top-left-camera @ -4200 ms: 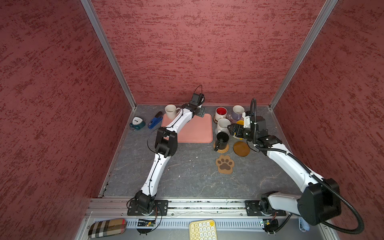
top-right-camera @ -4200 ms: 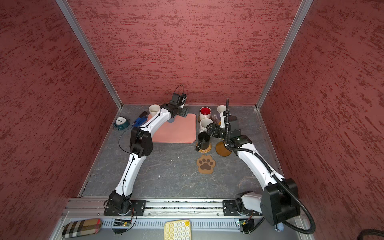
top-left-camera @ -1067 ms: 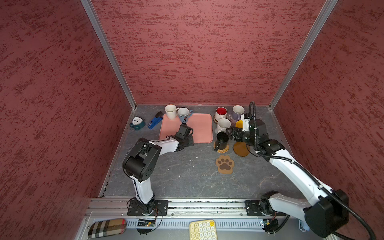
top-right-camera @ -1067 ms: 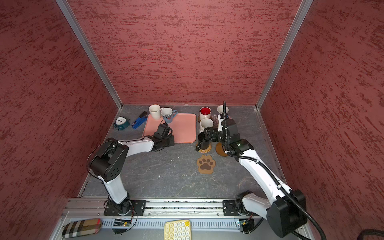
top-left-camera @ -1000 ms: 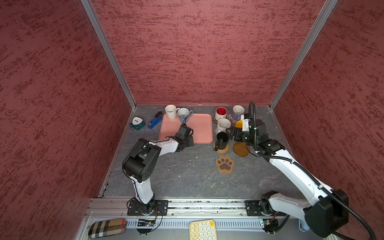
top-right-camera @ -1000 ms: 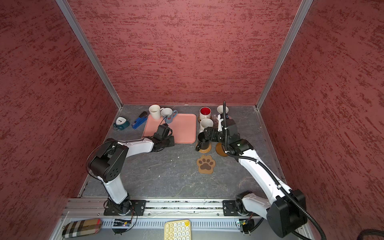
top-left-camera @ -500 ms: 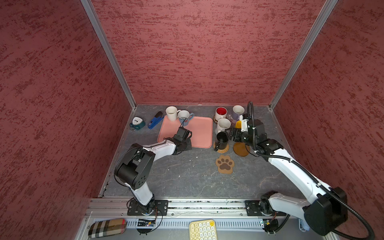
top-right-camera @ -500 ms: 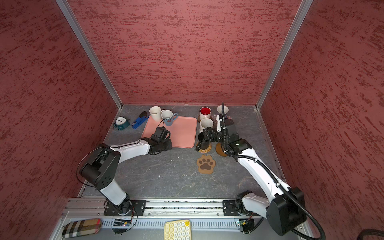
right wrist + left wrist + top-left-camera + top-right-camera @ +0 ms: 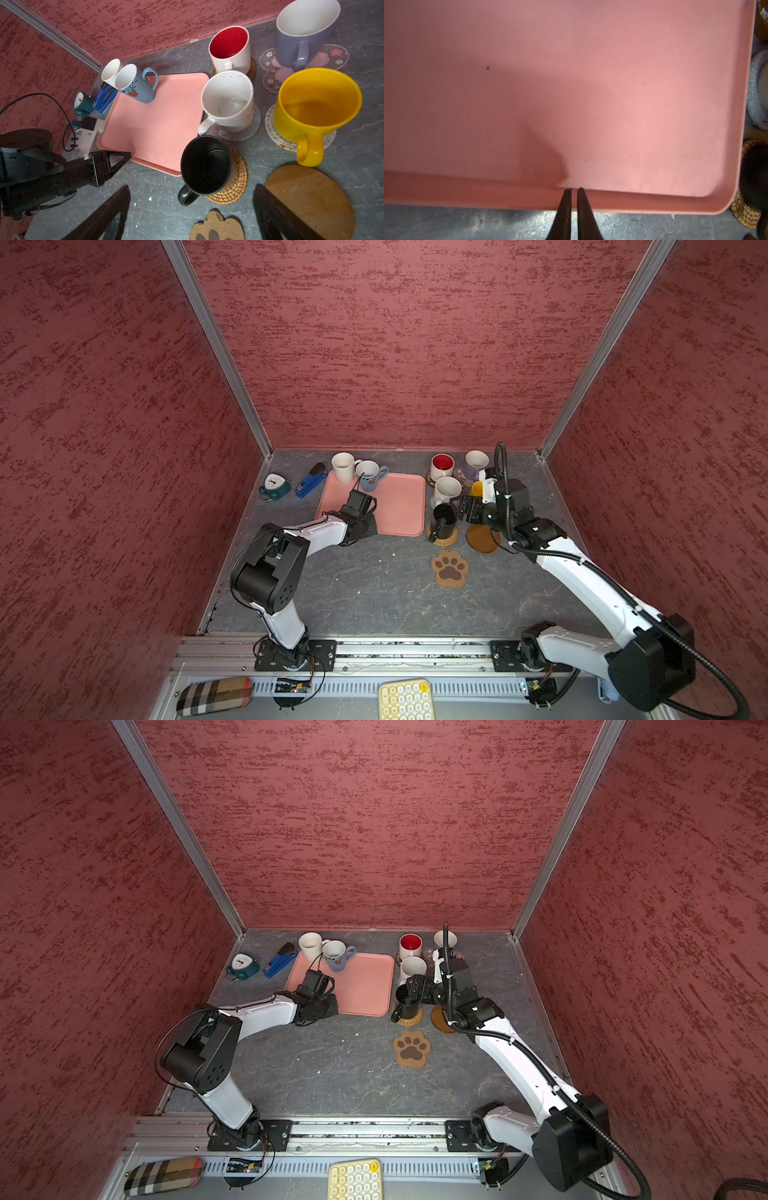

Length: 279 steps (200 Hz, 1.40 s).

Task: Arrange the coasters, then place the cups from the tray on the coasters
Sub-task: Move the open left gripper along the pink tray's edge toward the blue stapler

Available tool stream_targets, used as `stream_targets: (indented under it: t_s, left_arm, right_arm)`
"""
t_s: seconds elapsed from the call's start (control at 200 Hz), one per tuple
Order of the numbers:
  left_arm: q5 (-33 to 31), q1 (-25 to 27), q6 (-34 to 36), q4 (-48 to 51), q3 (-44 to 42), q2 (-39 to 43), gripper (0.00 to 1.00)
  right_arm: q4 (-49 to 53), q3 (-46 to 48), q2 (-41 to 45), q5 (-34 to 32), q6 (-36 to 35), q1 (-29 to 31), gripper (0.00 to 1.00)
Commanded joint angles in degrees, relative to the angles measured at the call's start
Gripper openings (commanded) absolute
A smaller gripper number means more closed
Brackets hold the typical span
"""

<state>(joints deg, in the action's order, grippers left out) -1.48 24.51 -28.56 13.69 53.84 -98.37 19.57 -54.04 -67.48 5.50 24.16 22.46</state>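
Note:
The salmon-pink tray (image 9: 395, 506) lies at the back. My left gripper (image 9: 574, 189) is shut, its tips resting on the tray's near rim (image 9: 145, 164). A light blue mug (image 9: 371, 475) stands at the tray's far left corner, with a plain white mug (image 9: 343, 466) just beyond it. Right of the tray, five mugs sit on coasters: black (image 9: 205, 164) on rattan, speckled white (image 9: 227, 101), red-inside (image 9: 228, 47), lavender (image 9: 301, 35) and yellow (image 9: 315, 108). My right gripper (image 9: 191, 187) hangs open just right of the black mug. A paw-print coaster (image 9: 450, 568) and an amber disc (image 9: 482, 537) are bare.
A teal alarm clock (image 9: 274, 485) and a blue stapler (image 9: 309, 481) lie left of the tray near the back left corner. A pale yellow keypad (image 9: 405, 699) and a plaid case (image 9: 214, 695) lie in front of the arm rail. Red walls close in three sides.
My left arm has drawn back from the tray's far end to its near rim, folding its elbow. The tray has slid slightly toward the front. My right gripper has barely moved.

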Motion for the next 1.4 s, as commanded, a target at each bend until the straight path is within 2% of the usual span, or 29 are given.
stream_targets:
  t_s: [0.0,0.225,0.411,0.962,1.252,1.312,1.393]
  left_arm:
    - [-0.07,-0.56,1.51,0.48,1.53,-0.89,0.10]
    - [0.24,-2.17,2.71,-0.02,2.91,-3.99,0.08]
    - [1.04,-2.30,2.21,-1.93,0.61,-5.00,0.06]
    - [-0.46,3.19,-0.71,-5.25,-10.94,2.89,0.05]
    - [-1.01,2.96,-0.41,-3.00,-10.60,7.50,0.05]
    - [-1.54,2.59,-0.35,-0.84,-9.61,10.04,0.07]
    - [-2.22,0.90,-1.15,2.38,-8.56,13.86,0.19]
  right_arm:
    - [-0.77,-0.01,0.16,-1.63,-0.34,0.63,0.92]
    - [-0.90,-0.28,-0.27,-1.54,-0.34,0.64,0.92]
    - [-1.00,-0.36,-0.45,-1.52,-0.45,0.65,0.92]
    - [-0.29,-6.10,-6.83,-0.66,-2.36,1.27,0.93]
    - [-0.15,-8.53,-9.49,-0.75,-2.85,1.69,0.93]
    - [-0.08,-8.78,-9.77,-0.66,-2.89,1.75,0.93]
    - [-0.21,-9.06,-10.10,-0.72,-2.98,1.86,0.92]
